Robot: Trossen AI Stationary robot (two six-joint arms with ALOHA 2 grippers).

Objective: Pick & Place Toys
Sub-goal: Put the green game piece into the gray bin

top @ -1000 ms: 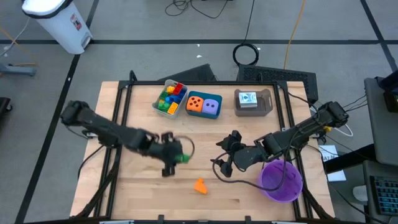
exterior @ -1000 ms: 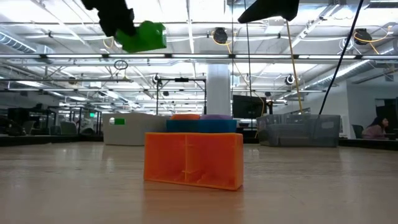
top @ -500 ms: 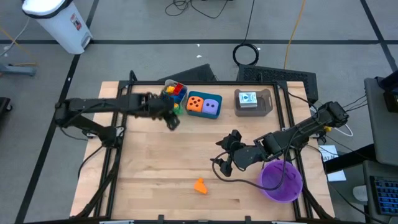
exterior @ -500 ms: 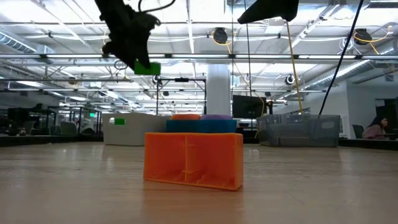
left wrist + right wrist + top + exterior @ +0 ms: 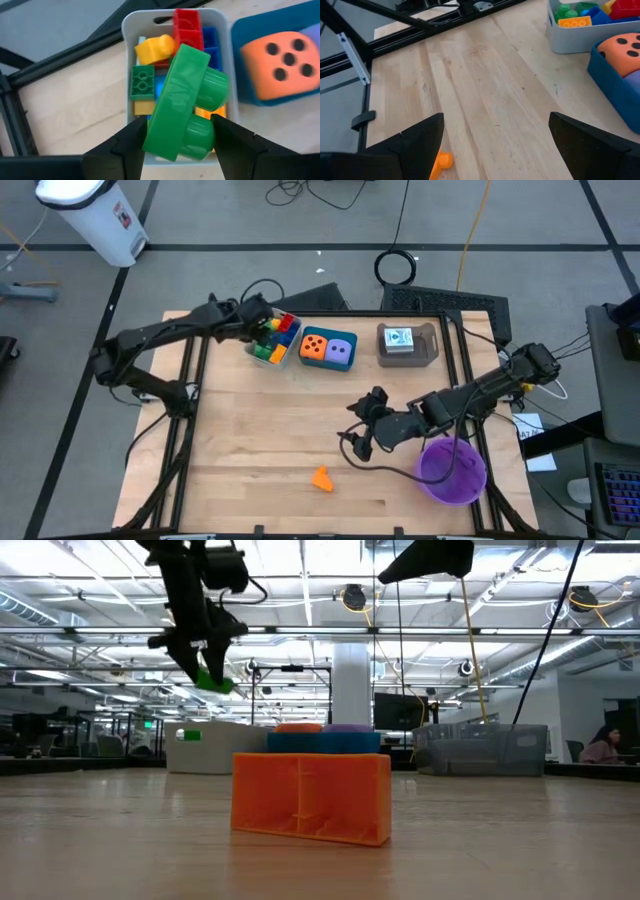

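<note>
My left gripper (image 5: 263,330) hangs over the grey tray (image 5: 252,350) of coloured bricks at the table's far left, shut on a green brick (image 5: 185,102). The low view shows that brick (image 5: 213,682) high above the table under the gripper (image 5: 205,665). An orange brick (image 5: 320,478) lies on the wood near the front edge and fills the low view's foreground (image 5: 310,795). My right gripper (image 5: 358,442) stands open above the table's middle right with nothing between its fingers (image 5: 415,145). The orange brick (image 5: 439,162) lies below it. My left gripper pinches the green brick between its two fingers at the brick's near end (image 5: 175,145). One finger (image 5: 132,145) lies on the flat underside and the other (image 5: 230,142) against the studded side. The fingers slant down from the table's left. The brick is tilted and clear of the tray.
A teal tray (image 5: 328,366) beside the grey one holds an orange die (image 5: 314,348) and a purple die (image 5: 340,352). A brown tray (image 5: 432,350) with a card (image 5: 400,340) stands at the far right. A purple bowl (image 5: 452,468) sits at the front right. Bare wood lies between them.
My left gripper has carried the green brick from over the table's middle toward the far edge, ending above the grey tray. It has rolled on the way, so the brick is turned about. The brick stays in its hold, clear of the table.
</note>
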